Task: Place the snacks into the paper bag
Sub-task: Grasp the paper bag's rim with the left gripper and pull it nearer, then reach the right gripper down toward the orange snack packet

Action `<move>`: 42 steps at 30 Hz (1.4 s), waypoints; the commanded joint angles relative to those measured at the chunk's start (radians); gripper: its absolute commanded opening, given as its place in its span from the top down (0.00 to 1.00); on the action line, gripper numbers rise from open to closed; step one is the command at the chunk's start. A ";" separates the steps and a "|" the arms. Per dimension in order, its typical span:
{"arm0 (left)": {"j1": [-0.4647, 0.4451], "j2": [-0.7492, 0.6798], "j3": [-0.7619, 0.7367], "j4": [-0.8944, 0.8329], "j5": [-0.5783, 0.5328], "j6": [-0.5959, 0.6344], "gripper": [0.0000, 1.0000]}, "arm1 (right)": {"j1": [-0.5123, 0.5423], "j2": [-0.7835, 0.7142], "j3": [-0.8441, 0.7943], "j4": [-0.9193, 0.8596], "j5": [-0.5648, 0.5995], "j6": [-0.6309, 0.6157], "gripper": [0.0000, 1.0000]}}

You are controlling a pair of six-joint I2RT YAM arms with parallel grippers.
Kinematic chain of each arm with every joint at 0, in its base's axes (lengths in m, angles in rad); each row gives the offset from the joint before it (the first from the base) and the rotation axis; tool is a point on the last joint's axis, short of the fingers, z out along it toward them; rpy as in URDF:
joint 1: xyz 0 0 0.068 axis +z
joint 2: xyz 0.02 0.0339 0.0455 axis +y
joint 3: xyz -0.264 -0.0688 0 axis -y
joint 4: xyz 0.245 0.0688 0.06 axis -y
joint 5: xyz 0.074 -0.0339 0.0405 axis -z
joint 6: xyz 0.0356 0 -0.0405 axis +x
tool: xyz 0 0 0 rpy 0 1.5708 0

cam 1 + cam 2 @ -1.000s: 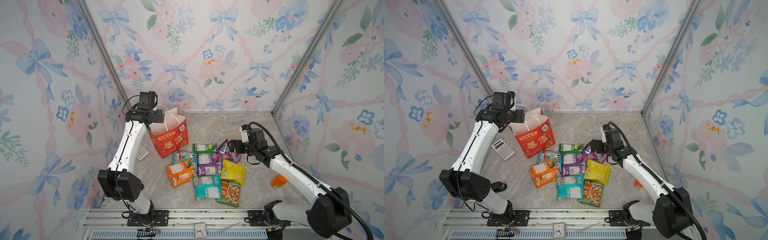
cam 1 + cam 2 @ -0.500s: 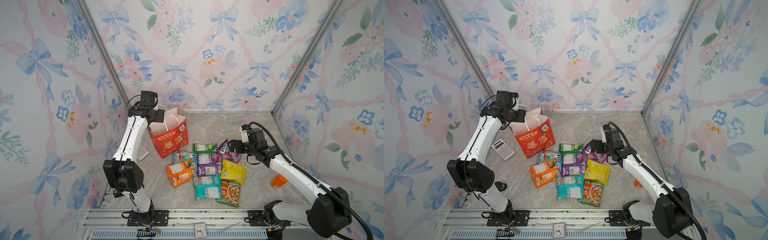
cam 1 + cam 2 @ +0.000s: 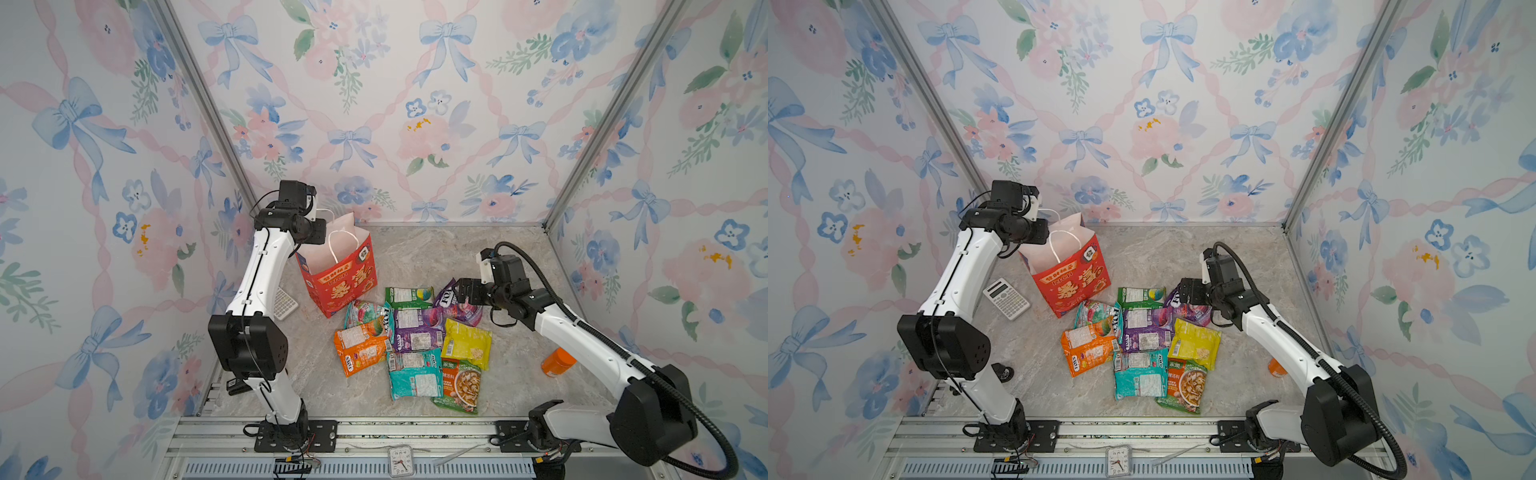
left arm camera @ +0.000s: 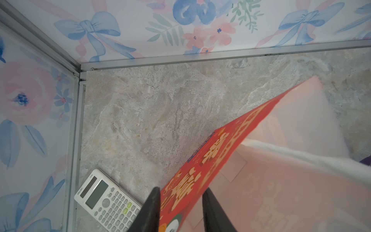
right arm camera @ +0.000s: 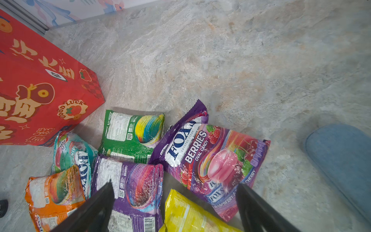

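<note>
1. Counter (image 3: 436, 257): pale marbled slab, closed in on three sides by flowered wallpaper, bearing all the items below except the clock.
2. Left arm (image 3: 259, 282): white and black, raised from the front rail toward the back left corner, wrist at the paper bag's rim. Left fingers (image 4: 152, 209) astride one red printed wall of the bag, one outside and one over the white interior. Narrow gap; still closing, not yet clenched on the paper.
3. Right arm (image 3: 582, 336): stretched low from the front right toward the middle. Right fingers (image 5: 96, 206) spread wide, released, grasping nothing, hovering over the top of the heap.
4. Snacks (image 3: 417, 330): heap of flat crinkly packets mid-counter, all outside the bag, edges overlapping.
   - purple berry packet (image 5: 210, 158) and green packet (image 5: 130, 134) at the far side
   - teal-and-pink packet (image 5: 70, 150)
   - orange packet (image 3: 361, 349)
   - yellow packet (image 3: 465, 343)
   - teal packet (image 3: 415, 376) nearer the rail
5. Paper bag (image 3: 345, 286): red with gold characters and white cord handles, upright, mouth open upward, back left of the counter. Lower corner just beside the teal-and-pink packet.
6. Blue case (image 5: 341, 156): oblong with a rounded end, apart from the berry packet, seen in the right wrist view only.
7. Calculator (image 3: 1006, 298): white, flat, keys up, left of the bag near the wall.
8. Orange bottle (image 3: 559, 361): by the right wall, partly hidden behind the right arm.
9. Clock (image 3: 401, 460): small, on the front rail.
</note>
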 commanded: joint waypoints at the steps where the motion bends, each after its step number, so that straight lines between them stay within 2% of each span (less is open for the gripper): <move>1: 0.007 -0.027 -0.001 -0.031 0.044 -0.007 0.68 | 0.016 0.032 0.044 0.011 -0.017 0.013 0.03; 4: 0.007 -0.049 -0.028 -0.031 0.050 -0.011 0.71 | 0.020 0.053 0.058 0.011 -0.027 0.019 0.02; 9: 0.007 -0.081 -0.059 -0.031 0.048 -0.017 0.85 | 0.043 0.073 0.075 0.025 -0.040 0.022 0.00; 13: 0.008 -0.088 -0.059 -0.031 0.033 -0.013 0.84 | 0.058 0.099 0.097 0.019 -0.064 0.012 0.05; 17: 0.006 -0.071 -0.056 -0.031 0.017 -0.010 0.72 | 0.072 0.133 0.125 -0.001 -0.131 -0.019 0.12; 20: 0.008 -0.053 -0.053 -0.029 0.012 -0.012 0.55 | 0.086 0.165 0.157 -0.044 -0.181 -0.076 0.14; 23: 0.011 -0.038 -0.044 -0.030 0.002 -0.015 0.43 | 0.098 0.202 0.191 -0.103 -0.223 -0.137 0.15; 26: 0.017 -0.027 -0.034 -0.030 0.003 -0.019 0.40 | 0.107 0.235 0.216 -0.143 -0.260 -0.181 0.16; 29: 0.025 -0.018 -0.034 -0.030 0.020 -0.023 0.50 | 0.125 0.261 0.239 -0.161 -0.301 -0.199 0.17; 35: 0.024 -0.017 -0.042 -0.029 0.036 -0.029 0.78 | 0.214 0.298 0.265 -0.168 -0.308 -0.209 0.18; 42: 0.024 -0.043 -0.043 -0.028 0.071 -0.034 0.90 | 0.296 0.334 0.299 -0.180 -0.300 -0.235 0.20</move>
